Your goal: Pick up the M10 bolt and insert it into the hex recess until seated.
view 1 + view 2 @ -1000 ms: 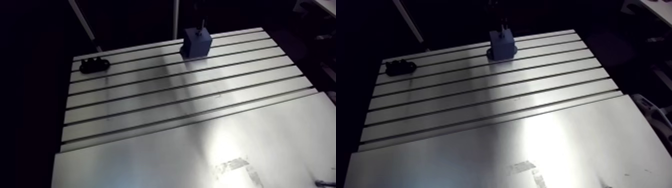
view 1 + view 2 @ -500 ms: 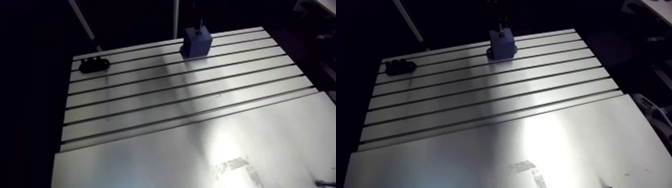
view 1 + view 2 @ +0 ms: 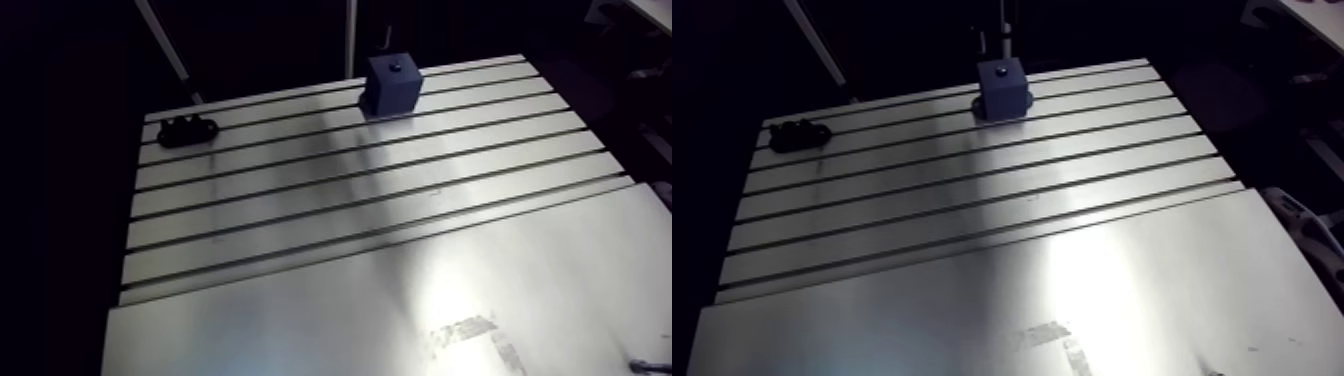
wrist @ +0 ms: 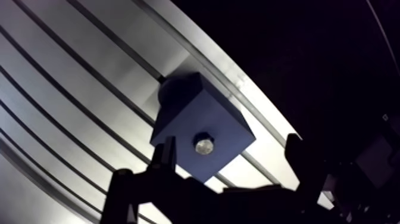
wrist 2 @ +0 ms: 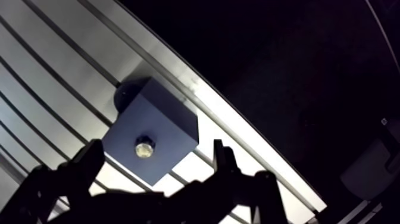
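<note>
A dark blue block (image 3: 391,86) stands at the far edge of the slotted table (image 3: 330,190). The M10 bolt (image 4: 204,145) sits in the recess in the block's top face; only its shiny head shows. In the wrist view my gripper (image 4: 231,152) hangs above the block, open, with one finger (image 4: 166,156) on each side of the bolt head and nothing between them. In the arm view the gripper (image 3: 1005,35) is a faint shape just over the block, apart from it.
A small black part (image 3: 188,128) lies at the table's far left corner. The table's far edge runs right behind the block, with darkness beyond. A smooth metal plate (image 3: 380,320) with scuffed tape marks (image 3: 470,332) covers the near side.
The fingers have spread apart and let go of the bolt. The gripper has lifted a little off the block's top, leaving the bolt head in the recess.
</note>
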### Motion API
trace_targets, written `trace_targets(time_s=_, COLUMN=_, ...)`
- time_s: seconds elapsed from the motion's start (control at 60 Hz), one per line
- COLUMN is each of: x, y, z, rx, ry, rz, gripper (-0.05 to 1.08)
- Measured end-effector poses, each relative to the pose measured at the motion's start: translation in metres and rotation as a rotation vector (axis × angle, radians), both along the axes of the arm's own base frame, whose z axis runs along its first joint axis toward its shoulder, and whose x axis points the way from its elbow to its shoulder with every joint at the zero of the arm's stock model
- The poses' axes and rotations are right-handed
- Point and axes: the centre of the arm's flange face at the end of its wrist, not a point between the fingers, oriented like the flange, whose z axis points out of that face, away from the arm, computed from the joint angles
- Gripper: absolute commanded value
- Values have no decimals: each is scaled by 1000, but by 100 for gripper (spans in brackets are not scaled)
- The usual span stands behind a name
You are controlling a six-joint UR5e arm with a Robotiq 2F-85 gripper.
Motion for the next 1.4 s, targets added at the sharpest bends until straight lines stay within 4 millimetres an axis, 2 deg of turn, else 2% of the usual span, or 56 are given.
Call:
trace_targets(time_s=0.333, x=-1, y=2, z=7, rx=1, ry=15, rz=-36, gripper=1)
trace_targets(time_s=0.533, x=1, y=6, z=8, rx=0, ry=15, rz=-121, gripper=1)
trace_targets(time_s=0.567, x=2, y=7, z=8, rx=0, ry=14, rz=-141, gripper=2)
trace_targets(time_s=0.6, x=2, y=8, z=8, rx=0, ry=13, rz=-163, gripper=8)
trace_targets(time_s=0.783, x=7, y=7, z=7, rx=-2, ry=-19, rz=-286, gripper=17)
trace_targets(time_s=0.817, x=8, y=7, z=7, rx=-3, ry=-30, rz=-306, gripper=26)
trace_targets(time_s=0.9, x=11, y=4, z=8, rx=-4, ry=-58, rz=-351, gripper=27)
trace_targets(time_s=0.983, x=13, y=2, z=9, rx=-3, ry=-79, rz=-384, gripper=33)
trace_targets(time_s=1.15, x=13, y=1, z=13, rx=0, ry=-106, rz=-424, gripper=35)
trace_targets(time_s=1.233, x=12, y=2, z=13, rx=1, ry=-114, rz=-433, gripper=41)
trace_targets(time_s=1.4, x=10, y=4, z=12, rx=4, ry=-122, rz=-473, gripper=41)
